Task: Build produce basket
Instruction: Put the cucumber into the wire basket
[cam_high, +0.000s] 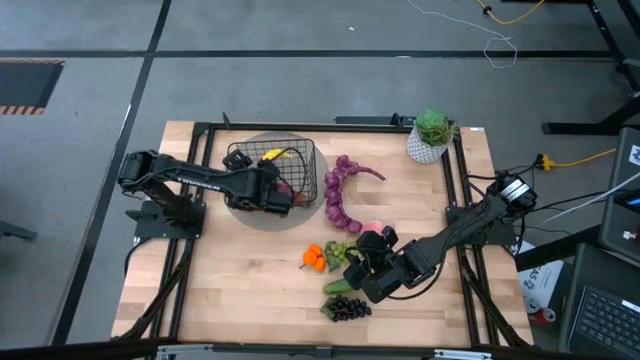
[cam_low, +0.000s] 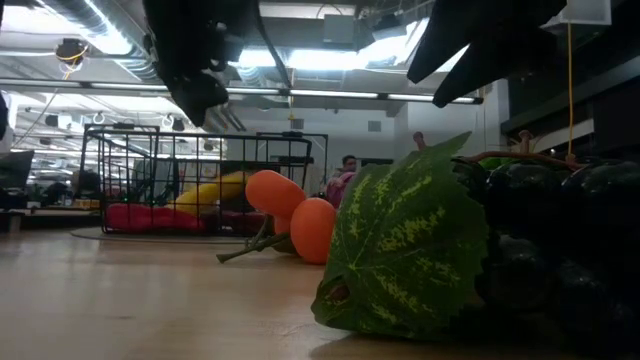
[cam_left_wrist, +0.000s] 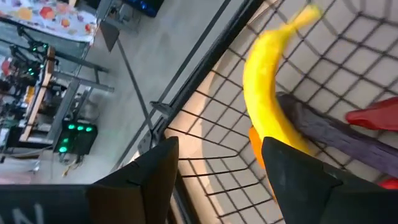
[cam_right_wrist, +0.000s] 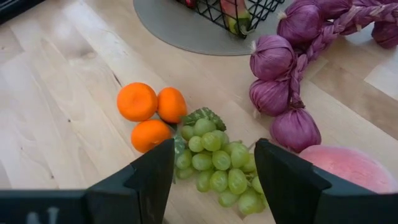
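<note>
The right gripper (cam_right_wrist: 211, 180) hovers with its jaws spread and empty over the green grapes (cam_right_wrist: 221, 165), which lie on the worktop (cam_high: 230, 280) just beside three orange pieces (cam_right_wrist: 152, 112). The pink peach (cam_right_wrist: 348, 168) sits near the grapes on their other side, and the purple string of bulbs (cam_right_wrist: 292, 68) curves away from it toward the basket. In the high view the right gripper (cam_high: 365, 270) is in the front middle of the worktop, with the dark grapes (cam_high: 348, 308) lying nearer the front edge; a green leaf (cam_low: 405, 250) lies against them. The left gripper (cam_left_wrist: 217, 180) has its jaws released, holding nothing, poised over the rim of the black wire basket (cam_high: 275, 175), which stands on a grey round mat (cam_high: 250, 215) at the back left. Inside the basket lie the yellow banana (cam_left_wrist: 267, 93), a red chilli (cam_left_wrist: 373, 115) and a dark stalk-like piece (cam_left_wrist: 329, 127). A white pot with a green plant (cam_high: 432, 135) stands at the back right corner.
</note>
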